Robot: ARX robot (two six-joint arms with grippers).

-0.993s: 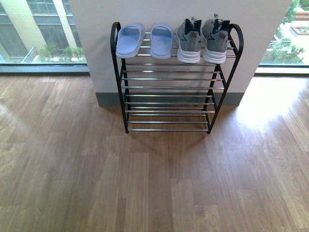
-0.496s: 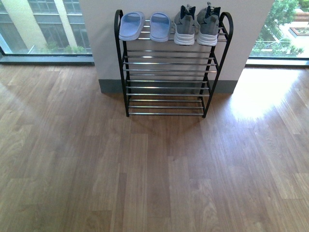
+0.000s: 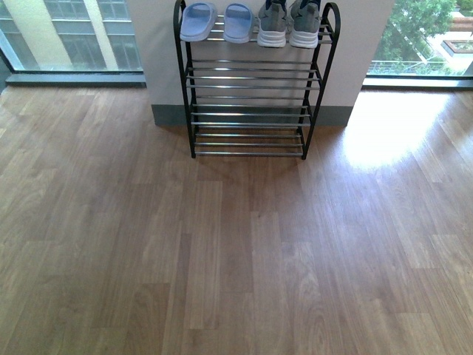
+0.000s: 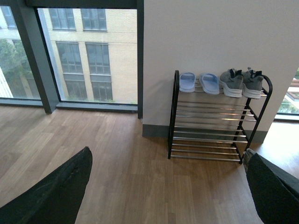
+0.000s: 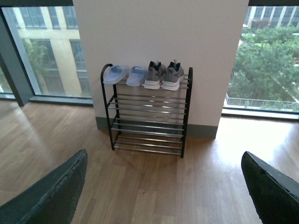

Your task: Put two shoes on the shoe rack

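Grey sneakers sit atop the shoe rack at frame top; placing looks finished, both my hands spread empty.

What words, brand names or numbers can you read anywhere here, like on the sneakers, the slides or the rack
None can be read.
Grey sneakers: no legible logo or label.
Pale blue slides: plain at this size.
Shoe rack: no sticker or tag visible.
Wall: blank.
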